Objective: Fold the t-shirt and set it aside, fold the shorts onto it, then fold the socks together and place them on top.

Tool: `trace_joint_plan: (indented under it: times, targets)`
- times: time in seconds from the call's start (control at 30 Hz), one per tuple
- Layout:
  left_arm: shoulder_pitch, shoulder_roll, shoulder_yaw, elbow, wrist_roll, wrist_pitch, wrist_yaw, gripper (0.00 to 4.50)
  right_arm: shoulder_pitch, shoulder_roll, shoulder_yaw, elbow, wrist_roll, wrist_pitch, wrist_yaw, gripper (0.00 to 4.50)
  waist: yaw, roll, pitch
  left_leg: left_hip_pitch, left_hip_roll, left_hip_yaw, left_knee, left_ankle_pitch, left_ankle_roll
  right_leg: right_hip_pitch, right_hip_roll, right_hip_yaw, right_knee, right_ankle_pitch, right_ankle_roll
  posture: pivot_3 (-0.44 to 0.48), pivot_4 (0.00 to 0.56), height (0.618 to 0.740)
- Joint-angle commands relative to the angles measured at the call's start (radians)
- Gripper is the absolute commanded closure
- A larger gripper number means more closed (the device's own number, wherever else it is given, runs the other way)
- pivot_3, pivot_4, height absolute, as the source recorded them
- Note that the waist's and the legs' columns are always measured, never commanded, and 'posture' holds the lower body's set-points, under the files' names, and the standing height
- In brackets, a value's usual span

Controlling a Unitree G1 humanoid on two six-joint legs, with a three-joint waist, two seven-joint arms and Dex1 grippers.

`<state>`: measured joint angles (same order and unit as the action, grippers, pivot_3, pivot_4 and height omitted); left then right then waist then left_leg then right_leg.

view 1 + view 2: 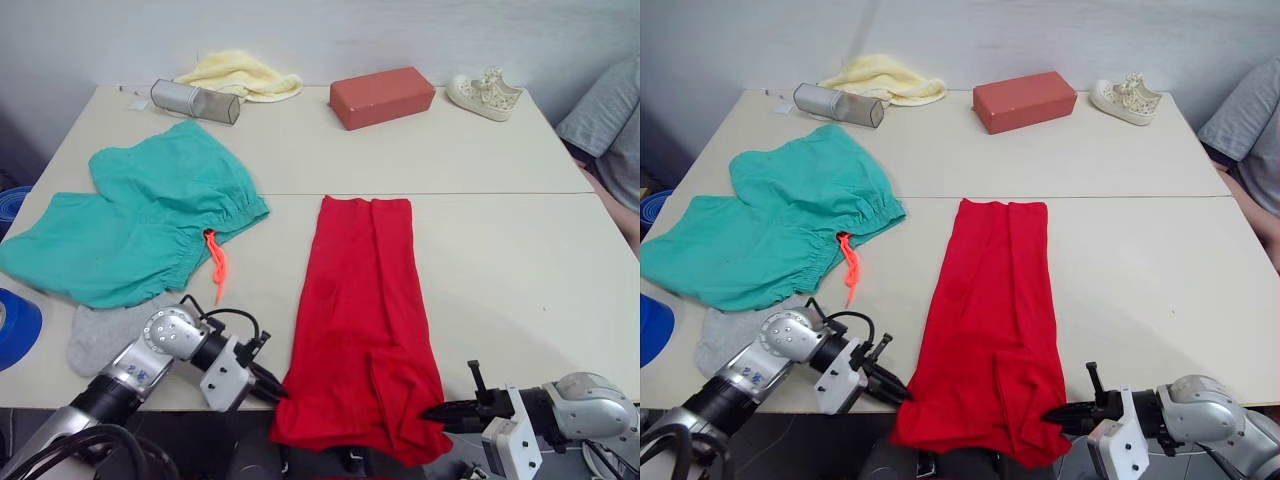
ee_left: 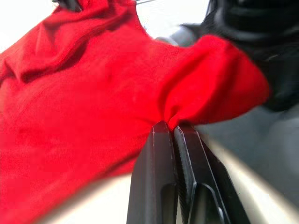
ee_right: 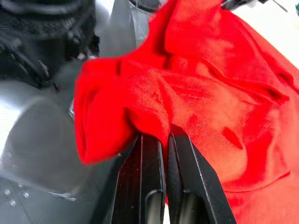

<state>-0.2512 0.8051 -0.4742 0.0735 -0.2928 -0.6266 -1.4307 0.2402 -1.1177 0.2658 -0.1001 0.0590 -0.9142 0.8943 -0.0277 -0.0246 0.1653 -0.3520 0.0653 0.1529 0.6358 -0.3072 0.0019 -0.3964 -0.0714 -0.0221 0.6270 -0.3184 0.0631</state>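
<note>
Red fabric of the t-shirt (image 1: 360, 320) is pinched at both near corners: left gripper (image 2: 174, 133) and right gripper (image 3: 164, 137) each have jaws pressed together on it. Its near hem hangs off the table (image 1: 500, 260), partly hidden. Beyond the left jaws lie grey socks (image 1: 105, 335), half-covered by teal shorts (image 1: 140, 225).
</note>
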Motion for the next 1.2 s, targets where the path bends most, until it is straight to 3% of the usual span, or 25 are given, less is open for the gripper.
trace_joint_plan:
  times: [0.03, 0.2, 0.33, 0.5, 0.67, 0.83, 0.93, 1.0, 1.2]
  targets:
    - [0.049, 0.012, 0.028, -0.091, -0.026, 0.040, 0.007, 4.47, 0.024, -0.005, -0.024, -0.044, 0.025, 0.013, 0.000, 4.50, 0.000, 0.000, 0.000, 0.000, 0.000, 0.000, 0.001, 0.000, 0.000, 0.000, 0.000, 0.000, 0.000, 0.000, 0.000, 0.000, 0.150, 0.740]
    - [0.075, -0.004, 0.051, -0.113, -0.004, 0.083, 0.032, 4.47, 0.015, 0.005, -0.020, -0.054, 0.053, 0.049, 0.010, 4.50, 0.001, -0.001, 0.001, -0.001, -0.001, 0.000, 0.003, 0.000, 0.002, 0.001, 0.000, 0.000, -0.001, -0.002, -0.003, 0.000, 0.150, 0.740]
    - [0.076, 0.006, 0.081, -0.128, -0.044, 0.196, 0.031, 4.47, 0.034, -0.022, -0.026, -0.106, 0.194, 0.153, 0.049, 4.50, 0.001, -0.001, 0.001, -0.001, -0.001, -0.001, 0.003, 0.000, 0.002, 0.001, 0.000, 0.000, 0.000, -0.001, -0.003, 0.000, 0.150, 0.740]
    - [0.029, 0.027, 0.152, -0.141, -0.157, 0.509, 0.027, 4.47, 0.018, -0.027, -0.090, -0.204, 0.427, 0.395, 0.082, 4.50, 0.000, -0.002, 0.003, -0.001, -0.001, -0.002, 0.004, 0.000, 0.002, 0.001, 0.000, 0.000, 0.000, 0.000, 0.000, 0.000, 0.150, 0.740]
    - [-0.106, 0.040, 0.214, -0.133, -0.280, 0.881, 0.031, 4.47, -0.077, 0.006, -0.161, -0.254, 0.592, 0.659, 0.086, 4.50, 0.002, -0.002, 0.005, -0.005, 0.000, -0.006, 0.009, 0.000, 0.002, 0.000, 0.000, -0.004, 0.001, 0.001, 0.001, 0.000, 0.150, 0.740]
    - [-0.260, -0.046, 0.264, -0.048, -0.304, 1.092, 0.108, 4.47, -0.233, 0.087, -0.203, -0.204, 0.657, 0.882, 0.061, 4.50, 0.003, -0.002, 0.005, -0.008, -0.001, -0.006, 0.012, -0.001, 0.003, 0.000, -0.001, -0.005, 0.001, 0.003, 0.004, 0.000, 0.150, 0.740]
    - [-0.416, -0.178, 0.306, 0.081, -0.310, 1.204, 0.237, 4.47, -0.401, 0.184, -0.210, -0.098, 0.653, 0.987, 0.017, 4.50, 0.003, -0.003, 0.007, -0.010, -0.001, -0.007, 0.015, 0.000, 0.000, -0.001, 0.000, -0.006, 0.001, 0.003, 0.005, 0.000, 0.150, 0.740]
    - [-0.473, -0.233, 0.328, 0.141, -0.291, 1.233, 0.292, 4.47, -0.474, 0.232, -0.216, -0.044, 0.628, 1.025, 0.009, 4.50, 0.004, -0.003, 0.007, -0.024, -0.002, -0.007, 0.023, 0.001, 0.000, -0.012, 0.000, -0.006, 0.004, 0.005, 0.008, 0.000, 0.150, 0.740]
    - [-0.583, -0.355, 0.386, 0.325, -0.226, 1.245, 0.454, 4.47, -0.669, 0.349, -0.232, 0.171, 0.501, 1.075, -0.054, 4.50, 0.000, -0.003, 0.008, -0.027, -0.002, -0.004, 0.026, 0.001, 0.001, -0.016, 0.002, -0.004, 0.006, 0.005, 0.009, 0.000, 0.150, 0.740]
